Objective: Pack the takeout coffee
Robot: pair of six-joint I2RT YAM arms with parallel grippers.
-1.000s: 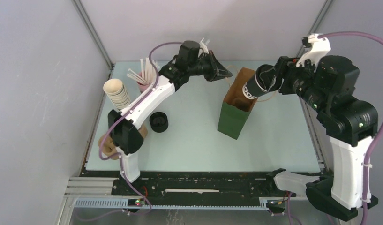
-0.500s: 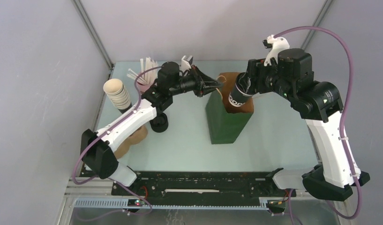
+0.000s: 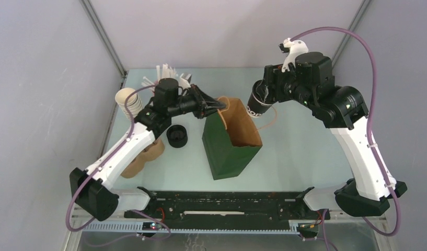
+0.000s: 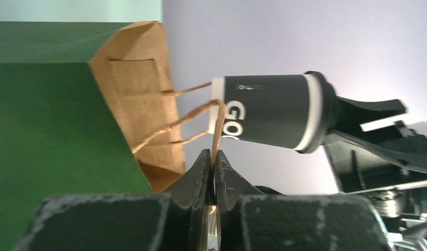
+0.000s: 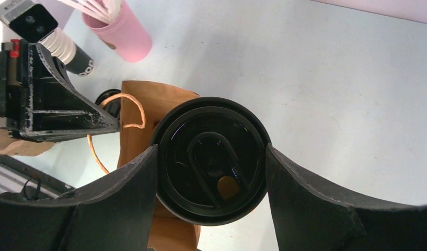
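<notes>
Pulled left and toward six o'clock within the last second: bag (image 3: 226, 152), its handle (image 4: 189, 113) pinched tight in left gripper (image 4: 212, 157). Clamped in right gripper (image 3: 263, 93), coffee cup (image 5: 211, 157) hangs at bag's one o'clock, outside the mouth. Not packed; likely needs re-aiming.

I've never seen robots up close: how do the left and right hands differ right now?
The left hand pinches the thin twine handle of the green paper bag, fingers nearly touching; the right hand spreads wide around the dark paper cup with a black plastic lid. The left hand is by the bag's rim; the right hand hangs in the air near its opening. Both are black, two-fingered and gripping something.
</notes>
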